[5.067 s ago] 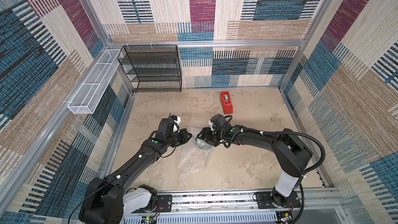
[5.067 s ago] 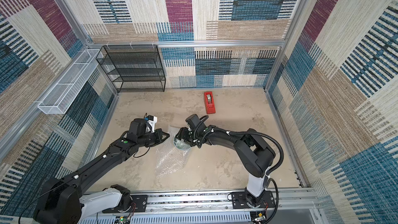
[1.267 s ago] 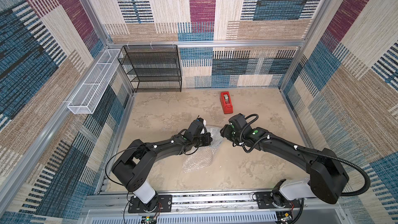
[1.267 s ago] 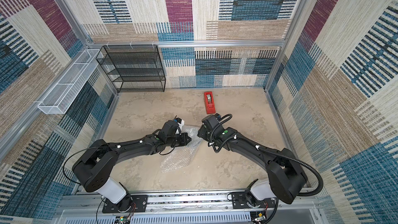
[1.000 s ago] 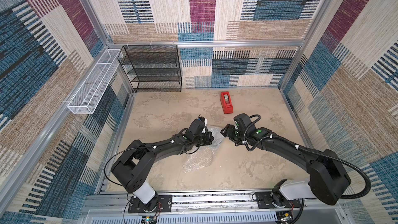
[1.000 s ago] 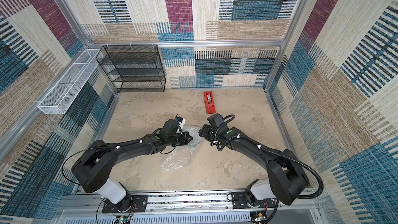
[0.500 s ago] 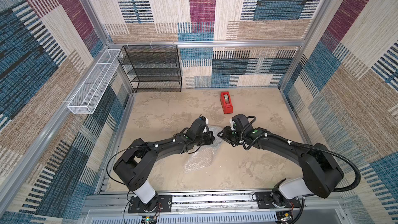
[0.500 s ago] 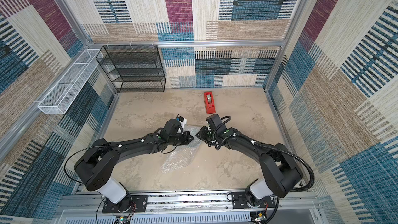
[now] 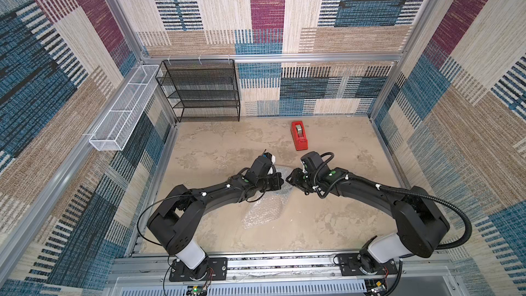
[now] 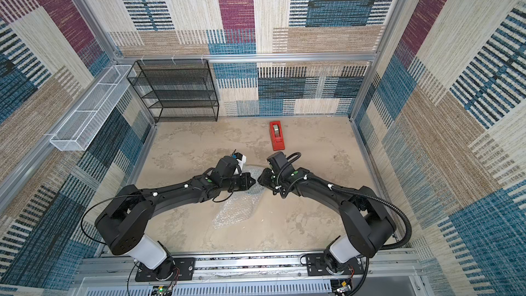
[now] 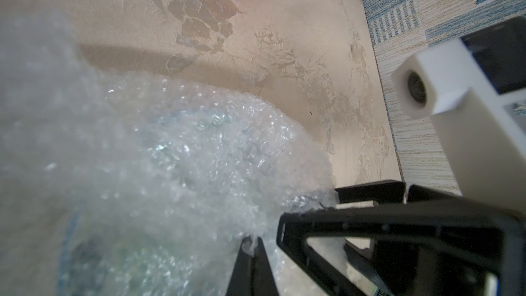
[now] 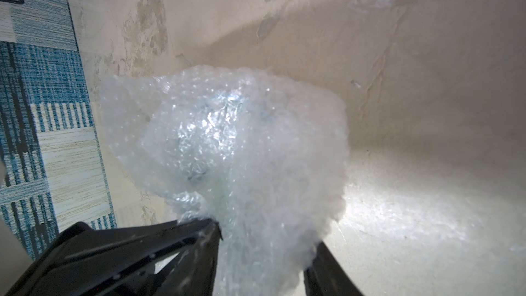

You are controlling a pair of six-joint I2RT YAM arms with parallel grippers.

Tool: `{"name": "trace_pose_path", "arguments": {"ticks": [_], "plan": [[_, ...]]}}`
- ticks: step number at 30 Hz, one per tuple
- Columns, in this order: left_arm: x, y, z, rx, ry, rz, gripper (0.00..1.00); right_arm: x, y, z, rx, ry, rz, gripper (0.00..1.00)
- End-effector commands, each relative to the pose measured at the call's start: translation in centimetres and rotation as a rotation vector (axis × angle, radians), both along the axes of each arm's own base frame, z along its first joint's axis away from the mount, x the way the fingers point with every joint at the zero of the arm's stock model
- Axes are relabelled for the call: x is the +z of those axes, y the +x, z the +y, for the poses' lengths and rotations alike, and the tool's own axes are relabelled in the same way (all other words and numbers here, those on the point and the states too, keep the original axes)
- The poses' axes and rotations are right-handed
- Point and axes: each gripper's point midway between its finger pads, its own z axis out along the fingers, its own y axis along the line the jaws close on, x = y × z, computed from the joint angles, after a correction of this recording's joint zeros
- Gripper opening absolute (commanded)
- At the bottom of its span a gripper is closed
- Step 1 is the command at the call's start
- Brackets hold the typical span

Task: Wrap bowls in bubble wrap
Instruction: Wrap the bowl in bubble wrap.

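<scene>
The bubble wrap lies mid-table, and its far end is bunched into a mound between both arms. The bowl shows only as faint green marks through that mound. My left gripper is shut, pinching a small fold of the wrap's edge. My right gripper faces it from the other side. Its jaws stand apart with bunched wrap filling the gap between the fingers. I cannot tell if they press on it.
A red tape dispenser sits behind the grippers towards the back wall. A black mesh shelf stands in the back left corner. A white wire basket hangs on the left wall.
My right gripper has moved right, and the wrap now sits between its fingers. My left gripper has kept its pinch and moved right and down.
</scene>
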Motion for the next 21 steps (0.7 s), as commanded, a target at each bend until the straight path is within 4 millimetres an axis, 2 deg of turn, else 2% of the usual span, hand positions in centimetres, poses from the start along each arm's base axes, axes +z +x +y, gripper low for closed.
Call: {"name": "trace_pose_path", "arguments": {"ticks": [1, 4, 11, 21], "plan": [[0.0, 0.1, 0.0, -0.003, 0.011, -0.008, 0.00, -0.3, -0.1, -0.5, -0.016, -0.021, -0.002, 0.51], [-0.3, 0.1, 0.1, -0.002, 0.018, -0.004, 0.00, -0.4, -0.2, -0.8, -0.020, -0.030, -0.004, 0.48], [-0.5, 0.1, 0.0, -0.002, 0.019, 0.000, 0.00, -0.4, -0.2, -0.9, -0.022, -0.035, -0.010, 0.51], [0.8, 0.2, -0.1, -0.005, -0.002, -0.016, 0.00, -0.3, -0.2, 1.1, 0.013, 0.108, -0.011, 0.51]]}}
